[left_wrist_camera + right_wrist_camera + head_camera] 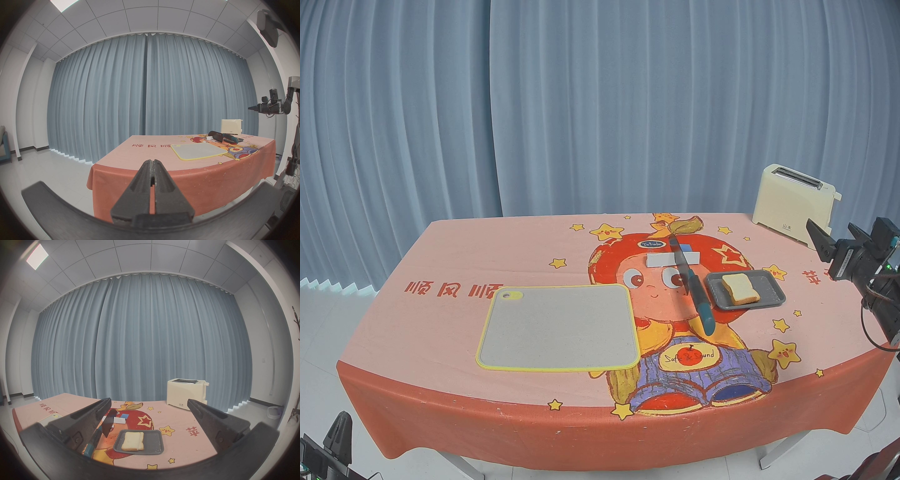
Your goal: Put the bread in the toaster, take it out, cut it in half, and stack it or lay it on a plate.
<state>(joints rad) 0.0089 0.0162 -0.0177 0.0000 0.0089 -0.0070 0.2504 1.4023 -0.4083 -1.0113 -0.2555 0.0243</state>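
Note:
A slice of bread (pixel 740 289) lies on a grey tray (pixel 772 299) at the right of the table; from the right wrist the bread (pixel 132 441) and tray (pixel 154 444) sit low, in front of the fingers. A cream toaster (pixel 794 203) stands at the far right corner, its slot empty. A knife (pixel 690 284) with a black blade and teal handle leans on a small white block (pixel 662 259) just left of the tray. My right gripper (pixel 830 226) hangs open off the table's right edge, near the toaster. My left gripper (pixel 153 165) is shut and empty, low off the front left corner.
A grey cutting board (pixel 559 328) with a yellow rim lies left of centre on the pink printed tablecloth (pixel 456 262). Blue curtains hang behind the table. The toaster (pixel 186 393) stands beyond the tray in the right wrist view.

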